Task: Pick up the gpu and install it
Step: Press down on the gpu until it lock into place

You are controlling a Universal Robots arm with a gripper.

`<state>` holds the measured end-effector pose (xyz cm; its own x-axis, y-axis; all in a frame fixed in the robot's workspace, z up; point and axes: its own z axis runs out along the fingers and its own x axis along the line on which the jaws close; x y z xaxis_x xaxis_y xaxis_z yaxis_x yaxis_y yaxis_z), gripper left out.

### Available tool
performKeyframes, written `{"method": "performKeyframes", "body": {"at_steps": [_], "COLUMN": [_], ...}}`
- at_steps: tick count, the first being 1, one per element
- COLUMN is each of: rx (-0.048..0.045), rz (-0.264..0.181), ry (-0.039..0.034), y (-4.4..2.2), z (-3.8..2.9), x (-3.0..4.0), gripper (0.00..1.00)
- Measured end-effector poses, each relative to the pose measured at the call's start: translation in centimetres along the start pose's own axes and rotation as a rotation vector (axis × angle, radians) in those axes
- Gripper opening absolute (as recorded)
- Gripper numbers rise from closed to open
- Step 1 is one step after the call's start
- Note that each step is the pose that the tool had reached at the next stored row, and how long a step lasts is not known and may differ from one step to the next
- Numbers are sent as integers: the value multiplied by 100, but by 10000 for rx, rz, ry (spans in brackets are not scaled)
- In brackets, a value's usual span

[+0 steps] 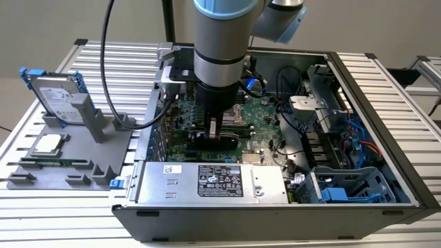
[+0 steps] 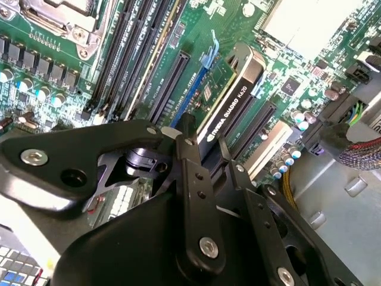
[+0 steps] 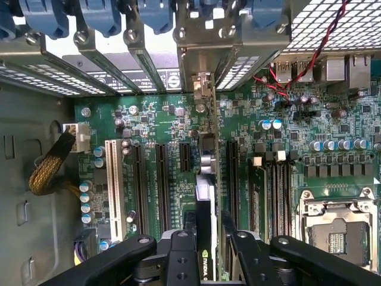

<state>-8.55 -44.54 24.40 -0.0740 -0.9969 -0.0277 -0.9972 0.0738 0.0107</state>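
1. The gripper (image 1: 214, 135) is reaching down into the open computer case (image 1: 372, 77), its fingers (image 2: 189, 156) pinching the gpu (image 2: 229, 104) by its top edge.
2. The gpu is standing upright on edge over the motherboard (image 3: 166, 119), among the expansion slots (image 3: 162, 179).
3. At the exterior view's left, the hard drive (image 1: 59, 98) is sitting in the grey holder (image 1: 82, 150).

gpu (image 2: 229, 104), black cooler, edge-on over motherboard

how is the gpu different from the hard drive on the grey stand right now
The gpu stands on edge inside the computer case, over the motherboard, gripped by the gripper; the hard drive leans in the grey stand, outside the case, untouched. The gpu is a green card with a black cooler; the hard drive is silver, blue-framed.
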Motion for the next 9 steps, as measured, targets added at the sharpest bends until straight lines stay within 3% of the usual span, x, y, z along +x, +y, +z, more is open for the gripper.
{"method": "performKeyframes", "body": {"at_steps": [2,3,7,9], "rx": [1,16,1,0], "rz": [0,0,0,0], "ry": [-2,-37,-4,20], "y": [0,-2,0,-1], "z": [0,12,1,-53], "x": [0,-4,0,-1], "gripper": [0,100,100,100]}}
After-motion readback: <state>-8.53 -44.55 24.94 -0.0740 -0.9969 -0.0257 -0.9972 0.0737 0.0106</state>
